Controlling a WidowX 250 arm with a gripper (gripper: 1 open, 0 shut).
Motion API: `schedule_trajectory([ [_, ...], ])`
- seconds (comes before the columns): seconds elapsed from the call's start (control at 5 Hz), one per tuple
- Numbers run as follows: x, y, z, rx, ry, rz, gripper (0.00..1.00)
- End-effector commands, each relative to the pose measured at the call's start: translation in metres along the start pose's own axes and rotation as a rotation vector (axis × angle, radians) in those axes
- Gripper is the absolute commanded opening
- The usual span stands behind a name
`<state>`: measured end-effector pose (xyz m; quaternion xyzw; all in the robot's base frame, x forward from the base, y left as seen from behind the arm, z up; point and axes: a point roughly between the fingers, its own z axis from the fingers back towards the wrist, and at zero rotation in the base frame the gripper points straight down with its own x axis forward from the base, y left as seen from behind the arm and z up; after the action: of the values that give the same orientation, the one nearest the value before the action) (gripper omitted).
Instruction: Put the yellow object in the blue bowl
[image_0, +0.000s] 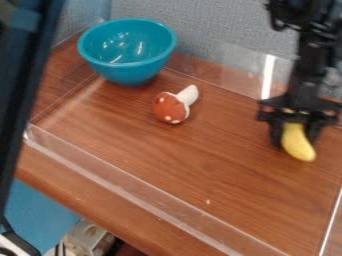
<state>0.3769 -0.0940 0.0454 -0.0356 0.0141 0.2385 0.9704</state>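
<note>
The yellow object (298, 144), a small curved banana-like toy, is held above the brown table at the right. My gripper (295, 116) holds its upper end from above. Its black fingers (269, 112) sit on either side of the toy and press against it. The toy's lower end hangs above the wood. The blue bowl (127, 50) stands at the back left, upright, with nothing in it, far from the gripper.
A red-capped mushroom (174, 104) lies between the bowl and the gripper. A low clear plastic wall (160, 205) runs around the table (201, 160). A dark bar (14, 120) crosses the left foreground, close to the camera.
</note>
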Motion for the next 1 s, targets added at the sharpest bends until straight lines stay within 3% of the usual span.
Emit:
schedule_trajectory([
  [0.0,0.012,0.024,0.046,-0.092,-0.073,0.055,0.00],
  [0.4,0.039,0.088,0.061,-0.139,-0.100,0.209,0.00],
  [0.8,0.063,0.142,0.103,-0.182,-0.134,0.475,0.00],
])
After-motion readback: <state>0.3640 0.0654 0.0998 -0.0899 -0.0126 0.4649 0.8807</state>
